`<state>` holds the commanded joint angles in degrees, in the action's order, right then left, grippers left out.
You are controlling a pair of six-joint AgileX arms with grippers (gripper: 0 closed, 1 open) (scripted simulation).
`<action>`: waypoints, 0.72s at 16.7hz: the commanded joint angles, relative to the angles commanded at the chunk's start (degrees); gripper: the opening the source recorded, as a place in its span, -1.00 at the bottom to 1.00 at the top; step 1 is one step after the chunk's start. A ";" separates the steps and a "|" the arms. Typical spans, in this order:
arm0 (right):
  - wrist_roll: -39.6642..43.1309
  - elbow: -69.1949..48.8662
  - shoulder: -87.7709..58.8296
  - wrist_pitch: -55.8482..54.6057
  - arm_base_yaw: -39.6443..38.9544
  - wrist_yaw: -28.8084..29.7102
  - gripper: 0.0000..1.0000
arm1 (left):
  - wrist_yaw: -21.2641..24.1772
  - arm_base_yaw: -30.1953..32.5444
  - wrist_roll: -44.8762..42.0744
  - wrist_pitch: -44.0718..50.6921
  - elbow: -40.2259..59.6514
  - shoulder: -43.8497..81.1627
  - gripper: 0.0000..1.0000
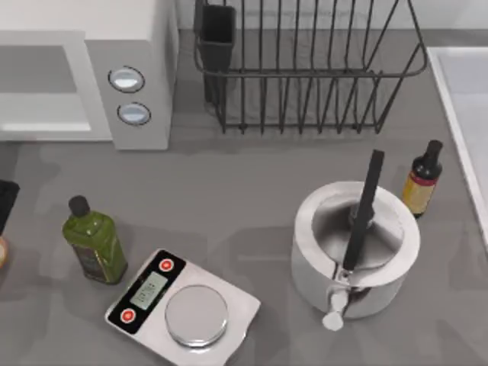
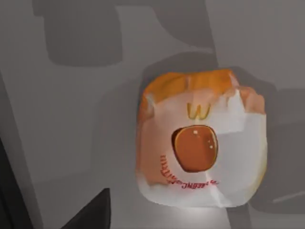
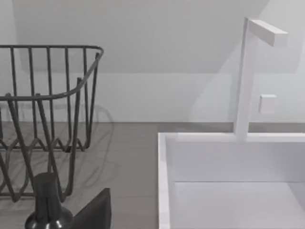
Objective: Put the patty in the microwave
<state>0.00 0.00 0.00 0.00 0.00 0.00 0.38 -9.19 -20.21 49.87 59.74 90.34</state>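
Observation:
The patty (image 2: pixel 200 143), a round cream-tan piece with orange patches and a printed wrapper look, lies flat on the grey table. In the top view just a sliver of the patty (image 1: pixel 2 252) peeks in at the left edge. My left gripper (image 1: pixel 6 202) hovers over it, open, with one dark finger (image 2: pixel 90 214) off to the side and not touching the food. The microwave (image 1: pixel 84 72) is the white box at the back left, front cavity open wide, two pale blue buttons on its panel. One finger (image 3: pixel 95 212) of my right gripper hangs open well away from the small bottle, only lining up with its cap in the wrist view.
An olive-green bottle (image 1: pixel 95 244) and a white scale (image 1: pixel 183 305) stand between the patty and the table's middle. A black wire rack (image 1: pixel 305 69) sits at the back. A white pot (image 1: pixel 354 244) with a black spatula, a small yellow bottle (image 1: pixel 422 179) and a white sink (image 3: pixel 238 181) are on the right.

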 joint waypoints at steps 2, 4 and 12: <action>0.00 0.00 0.00 0.00 0.00 0.00 1.00 | 0.02 -0.61 -1.34 3.31 3.97 6.08 1.00; 0.00 0.00 0.00 0.00 0.00 0.00 1.00 | 0.04 -0.99 -2.18 5.38 6.45 9.72 1.00; 0.00 0.00 0.00 0.00 0.00 0.00 1.00 | 0.04 -0.90 -2.33 5.01 6.47 11.30 1.00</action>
<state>0.00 0.00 0.00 0.00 0.00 0.00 0.42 -10.09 -22.54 54.87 66.21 101.63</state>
